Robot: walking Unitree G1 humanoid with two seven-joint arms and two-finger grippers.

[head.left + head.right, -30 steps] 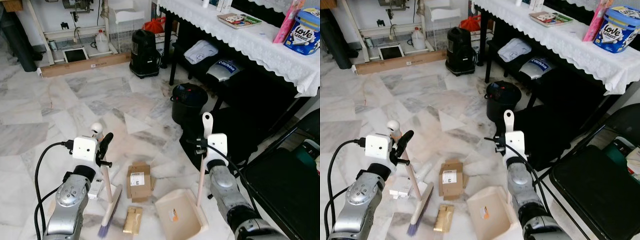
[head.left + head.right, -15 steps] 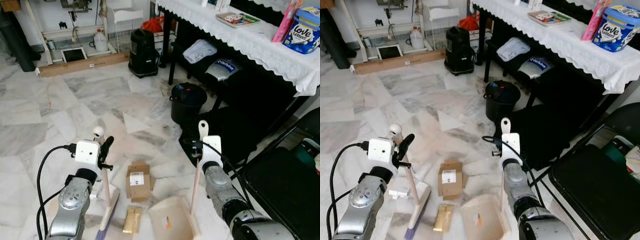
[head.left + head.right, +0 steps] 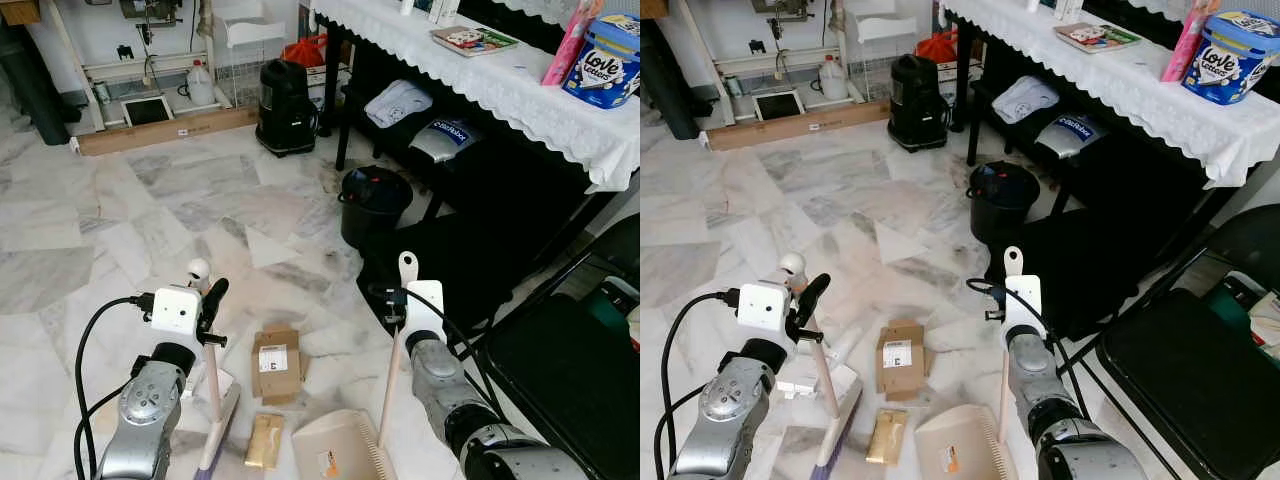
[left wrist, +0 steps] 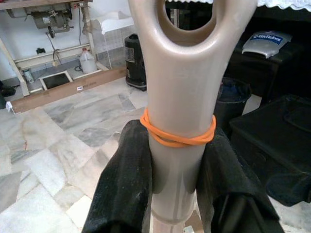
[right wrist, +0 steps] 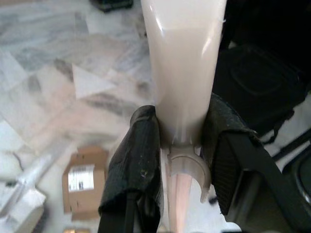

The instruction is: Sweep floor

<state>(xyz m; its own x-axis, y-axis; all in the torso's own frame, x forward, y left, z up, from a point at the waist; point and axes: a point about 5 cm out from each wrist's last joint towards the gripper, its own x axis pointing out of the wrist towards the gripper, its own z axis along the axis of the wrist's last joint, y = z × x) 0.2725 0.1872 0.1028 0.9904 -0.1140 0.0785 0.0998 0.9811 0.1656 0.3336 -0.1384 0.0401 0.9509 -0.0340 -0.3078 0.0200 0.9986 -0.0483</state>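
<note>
Marble floor (image 3: 150, 200) — tools clamp broom (image 3: 212, 385), dustpan (image 3: 385, 385)

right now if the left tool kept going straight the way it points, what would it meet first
Likely bare marble floor first. The left tool, shut on the broom handle, points toward the black vacuum farther off; depth is unclear.

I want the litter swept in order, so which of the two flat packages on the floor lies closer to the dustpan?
The small golden packet, lying right beside the dustpan. The brown cardboard box with the white label lies farther up the floor, beyond the packet.
</note>
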